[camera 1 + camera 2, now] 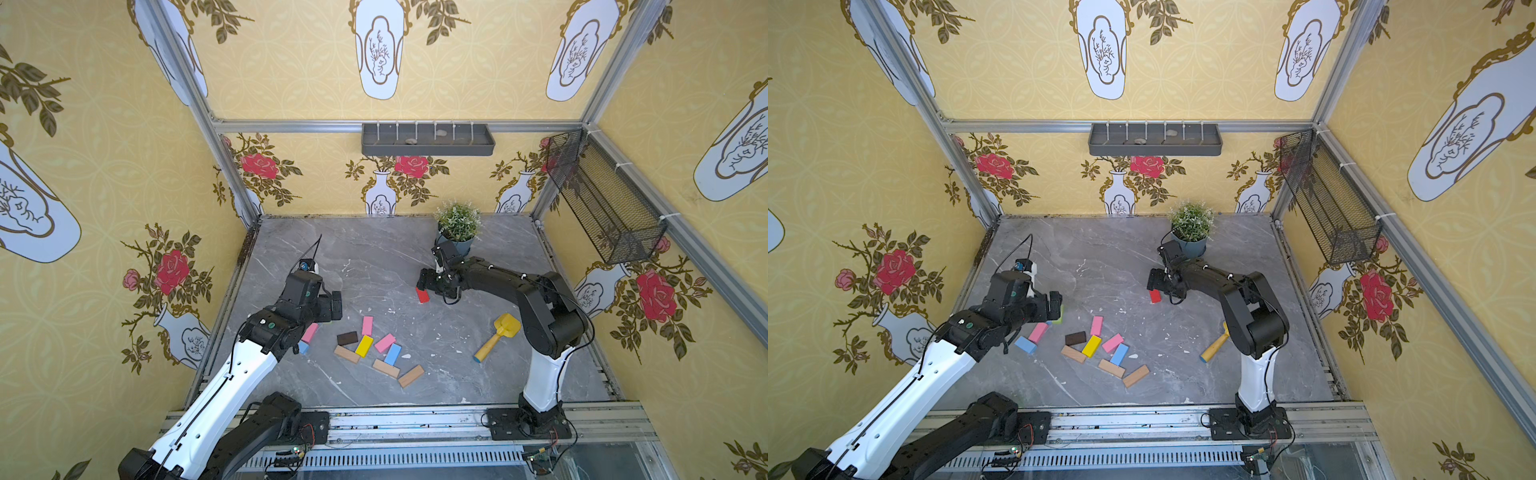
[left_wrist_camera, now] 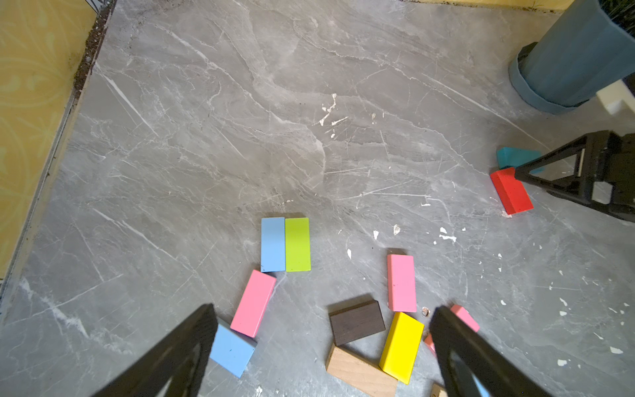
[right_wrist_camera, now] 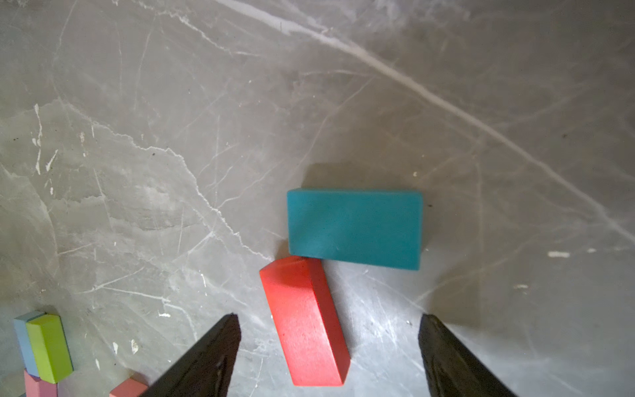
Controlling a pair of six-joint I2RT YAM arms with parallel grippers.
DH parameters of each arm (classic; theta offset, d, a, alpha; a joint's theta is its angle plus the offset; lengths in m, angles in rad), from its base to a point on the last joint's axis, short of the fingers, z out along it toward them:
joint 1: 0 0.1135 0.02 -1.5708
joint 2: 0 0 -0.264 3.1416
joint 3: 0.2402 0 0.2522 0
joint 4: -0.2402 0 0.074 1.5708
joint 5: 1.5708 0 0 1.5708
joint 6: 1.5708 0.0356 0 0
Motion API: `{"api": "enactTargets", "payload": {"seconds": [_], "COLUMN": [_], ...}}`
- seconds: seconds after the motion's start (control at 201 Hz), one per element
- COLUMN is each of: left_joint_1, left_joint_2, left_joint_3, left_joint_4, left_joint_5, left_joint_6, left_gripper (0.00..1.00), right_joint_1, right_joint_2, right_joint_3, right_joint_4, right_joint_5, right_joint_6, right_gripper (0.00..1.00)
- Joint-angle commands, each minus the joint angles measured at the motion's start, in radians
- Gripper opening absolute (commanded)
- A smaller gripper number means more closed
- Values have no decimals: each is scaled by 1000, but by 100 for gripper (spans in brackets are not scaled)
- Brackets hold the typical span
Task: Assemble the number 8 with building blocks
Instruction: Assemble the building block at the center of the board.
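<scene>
Grey marbled tabletop (image 1: 374, 257) walled in yellow floral paper, two robot arms over scattered building blocks (image 1: 364, 345).

The right gripper (image 3: 330, 319) was seen with jaws apart; a red block (image 3: 305, 330) lay on the table between them, touched by neither, its far end met by the long side of a teal block (image 3: 354, 228). The left gripper (image 2: 323, 309) was held wide open above the loose pile nearer the arm bases, where a dark brown block (image 2: 355, 321) and a yellow block (image 2: 400, 347) were framed between its fingers, ungripped.
</scene>
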Motion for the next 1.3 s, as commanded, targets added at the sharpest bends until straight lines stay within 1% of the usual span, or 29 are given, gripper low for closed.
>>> {"api": "enactTargets", "payload": {"seconds": [0.0, 1.03, 1.299], "left_joint_1": [2, 3, 4], "left_joint_2": [-2, 7, 9], "left_joint_3": [-7, -6, -7], "left_joint_4": [-9, -8, -8], "left_joint_5": [-2, -1, -3], "left_joint_6": [-1, -1, 1], "left_gripper": [100, 100, 100], "right_joint_1": [-6, -37, -34], "right_joint_2": [14, 74, 43], "right_joint_3": [12, 44, 11], "right_joint_4": [39, 72, 80], "right_joint_5": [-21, -51, -76], "right_joint_6": [6, -13, -2], "right_gripper": [85, 85, 85]}}
